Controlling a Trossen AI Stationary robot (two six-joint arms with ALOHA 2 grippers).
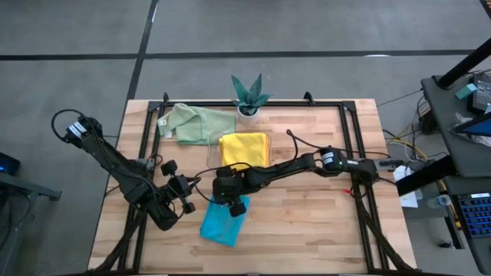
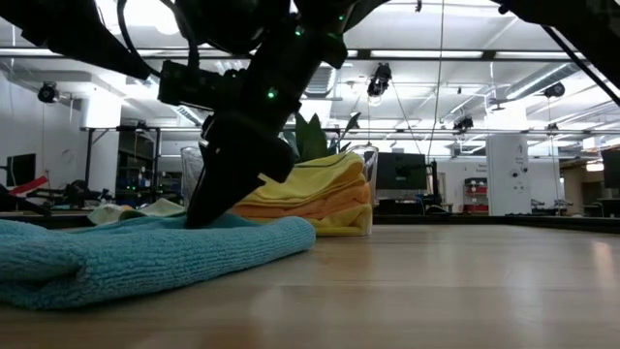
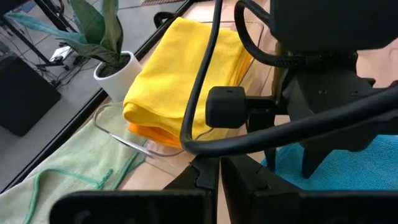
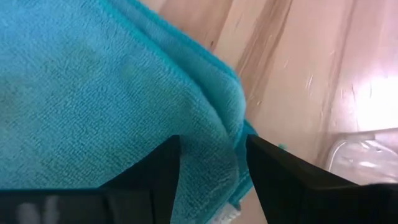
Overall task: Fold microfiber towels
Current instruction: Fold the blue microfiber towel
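A teal-blue microfiber towel lies folded on the table near the front, left of centre. My right gripper stands over its far end, slanting down, fingers open, with the towel's layered edge between them. My left gripper is shut and hovers just left of the towel, holding nothing. Folded yellow towels are stacked over an orange one in a clear tray behind. A pale green towel lies crumpled at the far left. My right gripper comes at the teal towel's far end slanting down from the table's right and far side. Its open fingers straddle the folded, several-layered edge. In the low view one fingertip meets the towel's top. The towel lies flat on the table.
A small potted plant stands at the table's far edge behind the tray. A black frame rail runs along the table's sides. Bare wood lies to the right of the teal towel.
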